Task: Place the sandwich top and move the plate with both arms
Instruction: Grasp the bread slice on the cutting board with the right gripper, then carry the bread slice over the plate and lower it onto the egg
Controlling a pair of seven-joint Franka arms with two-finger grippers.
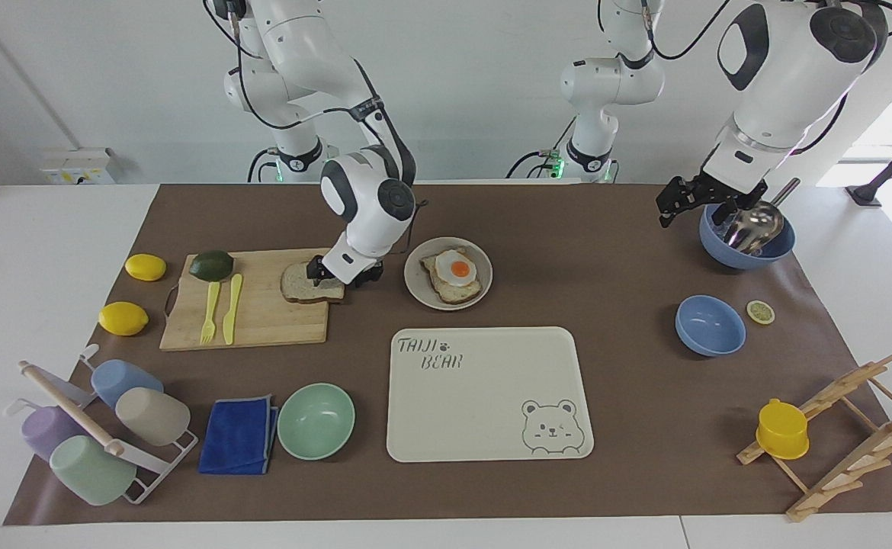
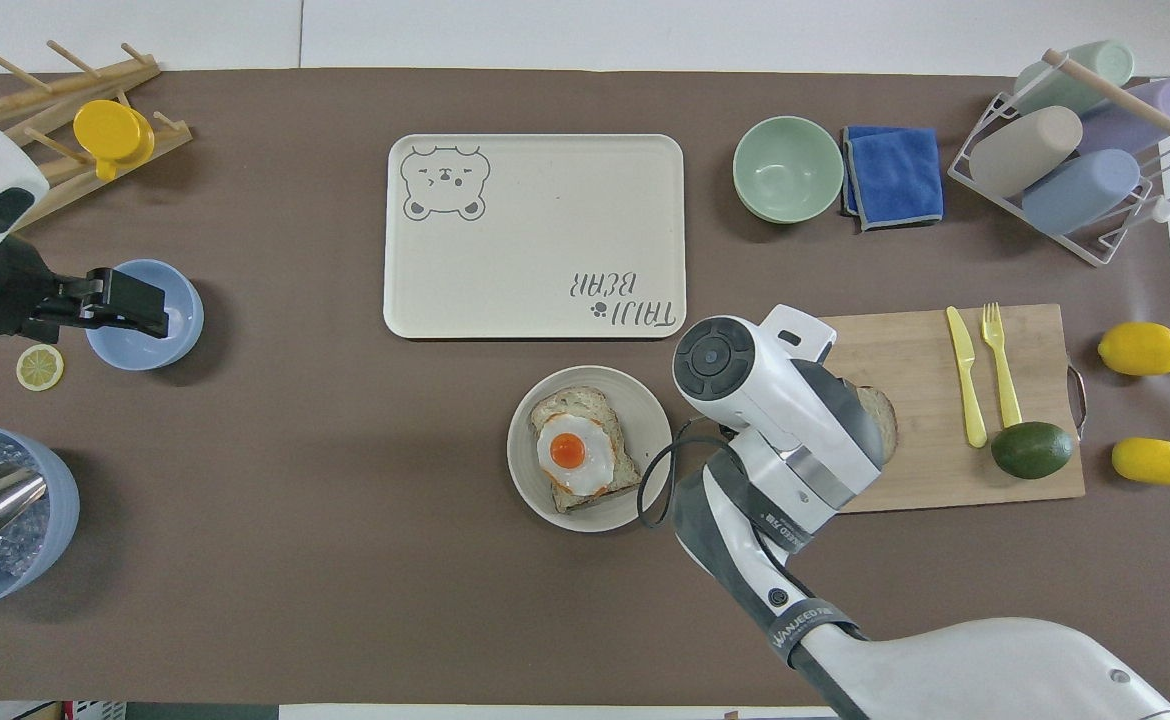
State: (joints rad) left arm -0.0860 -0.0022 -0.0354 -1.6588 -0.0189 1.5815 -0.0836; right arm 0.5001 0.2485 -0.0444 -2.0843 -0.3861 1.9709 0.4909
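Note:
The sandwich top [image 1: 297, 284], a plain slice of brown bread, lies on the wooden cutting board [image 1: 263, 324], at the end toward the plate. My right gripper [image 1: 337, 276] is down at that end of the slice, open, with a finger on either side of it. In the overhead view my right arm hides most of the slice [image 2: 883, 420]. The small beige-grey plate [image 1: 419, 288] holds a toast with a fried egg [image 1: 454, 274] and sits beside the board. My left gripper [image 1: 675, 204] waits in the air by the small, empty blue bowl.
The cream bear tray [image 1: 484, 396] lies farther from the robots than the plate. On the board are a yellow knife and fork [image 1: 221, 309] and an avocado [image 1: 211, 265]. Two lemons [image 1: 123, 318], a green bowl [image 1: 316, 421], a blue cloth [image 1: 239, 435] and a cup rack [image 1: 95, 427] stand toward the right arm's end.

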